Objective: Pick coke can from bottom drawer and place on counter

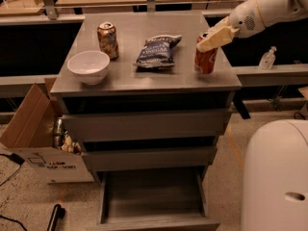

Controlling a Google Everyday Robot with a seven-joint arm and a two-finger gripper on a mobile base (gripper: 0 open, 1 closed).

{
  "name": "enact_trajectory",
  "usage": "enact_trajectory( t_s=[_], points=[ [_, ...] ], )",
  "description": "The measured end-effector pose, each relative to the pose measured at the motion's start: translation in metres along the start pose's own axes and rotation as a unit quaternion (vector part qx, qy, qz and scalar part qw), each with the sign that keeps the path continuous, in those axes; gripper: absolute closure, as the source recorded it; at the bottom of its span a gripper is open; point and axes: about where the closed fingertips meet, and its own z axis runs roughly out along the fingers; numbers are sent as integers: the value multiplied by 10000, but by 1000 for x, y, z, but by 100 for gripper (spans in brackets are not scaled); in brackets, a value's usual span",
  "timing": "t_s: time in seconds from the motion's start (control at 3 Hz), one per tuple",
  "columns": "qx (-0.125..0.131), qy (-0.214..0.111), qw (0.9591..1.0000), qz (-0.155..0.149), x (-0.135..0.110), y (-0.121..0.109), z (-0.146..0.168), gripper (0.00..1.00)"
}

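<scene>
The red coke can (206,60) stands upright on the grey counter (144,81) near its right edge. My gripper (211,38) reaches in from the upper right, its tan fingers (217,35) at the top of the can. The bottom drawer (153,196) is pulled open below and its dark floor holds nothing.
On the counter also stand a tan-gold patterned can (108,39), a white bowl (88,66) and a dark chip bag (157,51). An open cardboard box (38,138) sits on the floor at left. A white rounded robot part (276,177) fills the lower right.
</scene>
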Motion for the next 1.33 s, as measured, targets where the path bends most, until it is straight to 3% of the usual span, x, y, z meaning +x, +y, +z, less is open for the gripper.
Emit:
enact_trajectory(
  t_s=[0.33, 1.0, 1.33],
  points=[
    [62, 3, 9985, 546, 17, -11, 8, 59],
    [25, -2, 9985, 553, 16, -12, 17, 13],
    [10, -4, 9985, 556, 16, -12, 20, 0]
  ],
)
